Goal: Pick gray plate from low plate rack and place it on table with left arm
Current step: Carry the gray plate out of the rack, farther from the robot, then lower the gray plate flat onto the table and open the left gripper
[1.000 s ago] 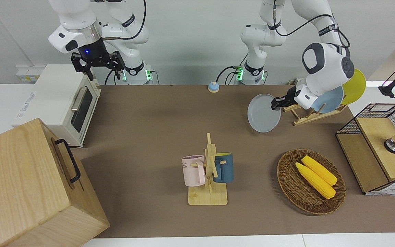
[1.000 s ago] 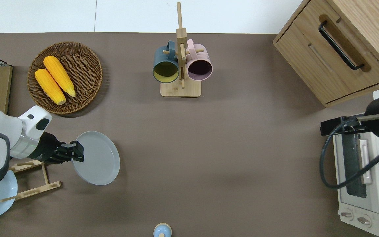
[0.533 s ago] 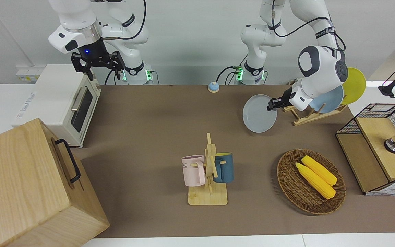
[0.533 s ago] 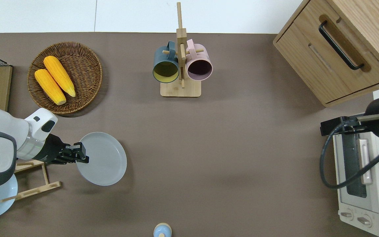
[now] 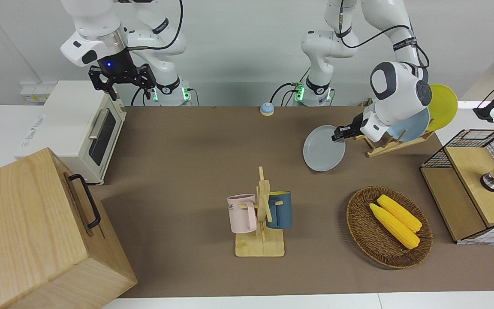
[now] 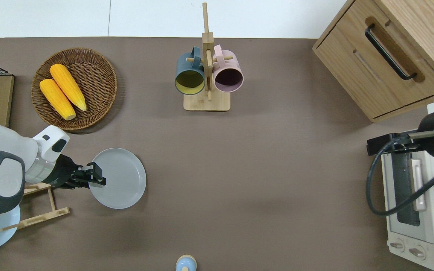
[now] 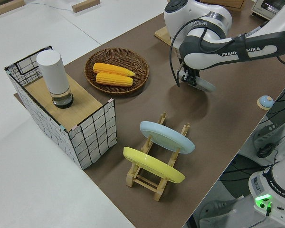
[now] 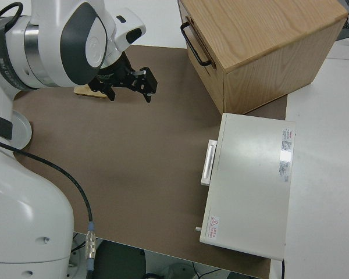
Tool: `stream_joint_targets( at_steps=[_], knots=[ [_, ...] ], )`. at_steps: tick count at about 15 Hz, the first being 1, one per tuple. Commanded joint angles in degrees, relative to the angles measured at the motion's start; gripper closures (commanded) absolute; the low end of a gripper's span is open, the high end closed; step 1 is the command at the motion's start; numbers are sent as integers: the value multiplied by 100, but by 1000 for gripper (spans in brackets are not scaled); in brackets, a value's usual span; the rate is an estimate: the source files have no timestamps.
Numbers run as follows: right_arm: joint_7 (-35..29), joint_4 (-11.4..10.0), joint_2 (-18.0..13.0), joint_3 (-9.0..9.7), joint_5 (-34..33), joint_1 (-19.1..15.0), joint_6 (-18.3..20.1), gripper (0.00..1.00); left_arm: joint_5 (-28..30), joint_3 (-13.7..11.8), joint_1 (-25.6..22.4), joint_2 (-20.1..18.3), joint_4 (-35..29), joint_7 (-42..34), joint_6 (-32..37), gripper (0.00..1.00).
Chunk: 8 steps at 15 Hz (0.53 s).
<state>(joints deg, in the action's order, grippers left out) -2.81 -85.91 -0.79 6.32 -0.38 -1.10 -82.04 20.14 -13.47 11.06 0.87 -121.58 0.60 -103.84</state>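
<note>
A: Gray plate (image 6: 121, 180) — out of the rack (image 6: 36, 209), over bare table (image 6: 258, 169) beside it, left gripper (image 6: 95, 177) letting go of its rim.

B: Risk?

A: One-edge release; smooth matte disc could tip or slip, landing hard. Right arm parked, fingers spread.

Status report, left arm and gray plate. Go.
Left gripper letting go of gray plate at its rim, clear of low plate rack. Plate low over bare table. Right arm parked. Nothing in the way.
</note>
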Motion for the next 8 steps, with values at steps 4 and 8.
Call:
stream_joint_targets(
  at_steps=[4, 8],
  knots=[
    [-53, 31, -26, 107, 126, -145, 83, 11, -45, -50, 98, -43, -76, 63, -128, 15],
    [-53, 31, -26, 107, 126, -145, 83, 11, -754, -50, 98, -157, 99, 273, -23, 9]
  ],
)
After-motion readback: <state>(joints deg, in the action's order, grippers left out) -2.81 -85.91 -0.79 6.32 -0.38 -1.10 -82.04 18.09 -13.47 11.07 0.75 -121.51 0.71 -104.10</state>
